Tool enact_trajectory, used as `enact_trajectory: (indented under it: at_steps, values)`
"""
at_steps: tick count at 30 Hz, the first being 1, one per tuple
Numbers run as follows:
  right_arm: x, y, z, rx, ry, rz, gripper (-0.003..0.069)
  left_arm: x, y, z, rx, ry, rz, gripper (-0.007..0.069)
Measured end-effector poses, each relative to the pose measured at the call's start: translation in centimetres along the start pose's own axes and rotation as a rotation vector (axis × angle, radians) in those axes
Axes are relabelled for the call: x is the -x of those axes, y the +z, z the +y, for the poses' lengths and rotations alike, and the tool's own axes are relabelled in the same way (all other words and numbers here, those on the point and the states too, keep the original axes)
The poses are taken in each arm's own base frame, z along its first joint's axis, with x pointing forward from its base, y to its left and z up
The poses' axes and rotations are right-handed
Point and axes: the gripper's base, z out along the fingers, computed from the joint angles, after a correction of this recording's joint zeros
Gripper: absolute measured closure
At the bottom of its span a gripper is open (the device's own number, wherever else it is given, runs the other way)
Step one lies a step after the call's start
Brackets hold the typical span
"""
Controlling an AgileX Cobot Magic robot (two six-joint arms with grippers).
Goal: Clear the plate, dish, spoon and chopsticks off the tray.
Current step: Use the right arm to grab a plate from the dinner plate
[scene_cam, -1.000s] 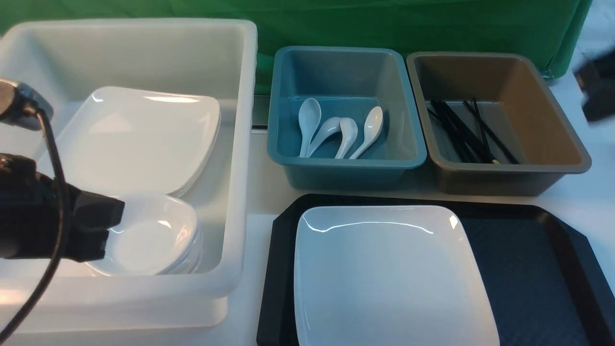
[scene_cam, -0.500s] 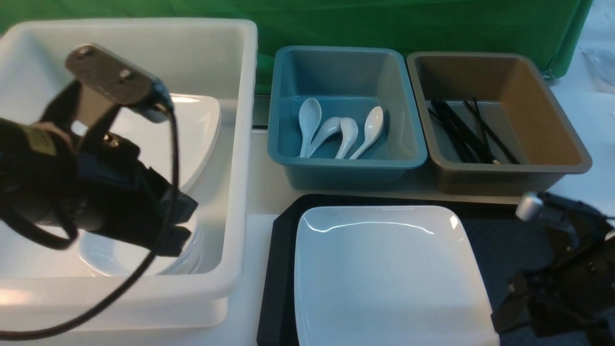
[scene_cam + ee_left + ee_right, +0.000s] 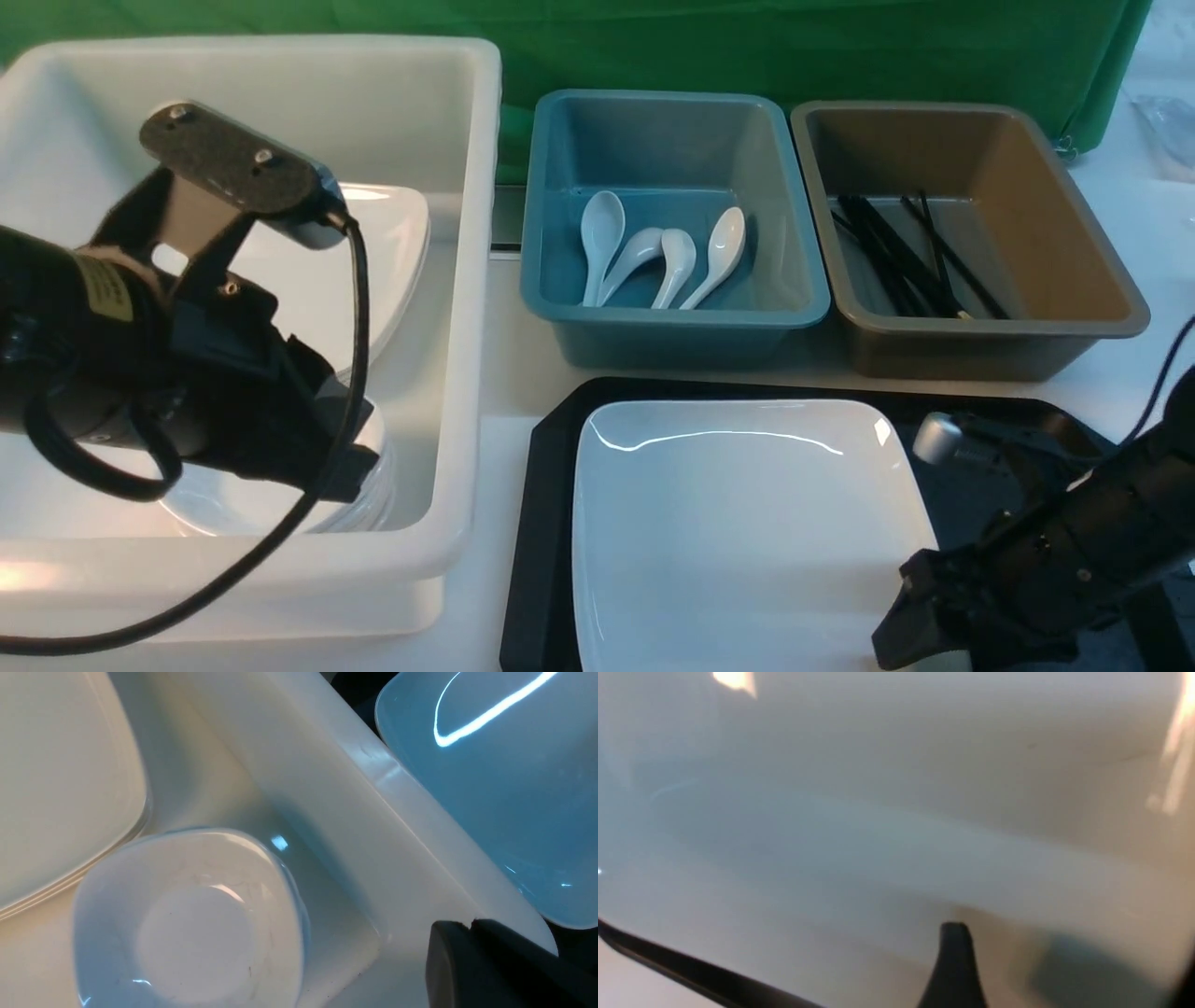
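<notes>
The large white plate (image 3: 747,523) lies on the left part of the black tray (image 3: 546,523); it also shows in the left wrist view (image 3: 504,788) and fills the right wrist view (image 3: 878,835). My right gripper (image 3: 904,618) (image 3: 1071,952) hovers open at the plate's near right corner, fingers wide apart over its surface. My left gripper (image 3: 350,471) (image 3: 469,924) is shut and empty high over the white tub (image 3: 467,280), well above a stack of small dishes (image 3: 378,495) (image 3: 187,924). Several spoons (image 3: 658,252) lie in the blue tub. Several chopsticks (image 3: 896,252) lie in the brown tub.
A stack of large plates (image 3: 392,243) leans in the white tub behind the dishes. The blue tub (image 3: 672,140) and brown tub (image 3: 1027,168) stand side by side behind the tray. A green cloth (image 3: 747,47) hangs at the back.
My left arm swung right over the tub, hiding most of the dishes. My right arm came down from the far right to the plate's near right corner.
</notes>
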Motion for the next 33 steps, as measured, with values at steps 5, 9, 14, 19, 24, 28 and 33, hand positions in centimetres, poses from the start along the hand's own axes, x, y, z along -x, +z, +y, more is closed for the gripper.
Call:
enact_trajectory:
  at_steps: [5,9,14,19,24,28,33]
  values:
    - [0.1,0.6,0.8,-0.013,-0.03,-0.016,0.0397,0.0,0.0,0.0,0.0,-0.002,0.0,0.0612]
    - [0.1,0.9,1.2,0.009,-0.04,-0.016,0.0475,-0.1,0.0,0.0,-0.002,-0.007,0.009,0.0612]
    - [0.0,0.4,1.4,0.004,-0.066,-0.027,0.0475,-0.2,0.0,0.0,-0.001,-0.007,0.019,0.0612]
    - [-0.4,-2.5,2.4,-0.011,-0.141,-0.151,0.0522,-0.3,0.0,0.1,0.016,-0.013,0.039,0.0612]
    - [-0.7,-6.8,3.6,0.014,-0.179,-0.288,0.0592,-0.5,-0.1,0.6,0.071,-0.061,0.053,0.0612]
    - [-0.1,-9.6,3.8,0.018,-0.188,-0.352,0.0603,-0.6,-0.1,1.0,0.111,-0.082,0.06,0.0612]
    - [0.7,-12.1,3.4,0.013,-0.183,-0.367,0.0603,-0.6,-0.1,1.2,0.131,-0.092,0.064,0.0612]
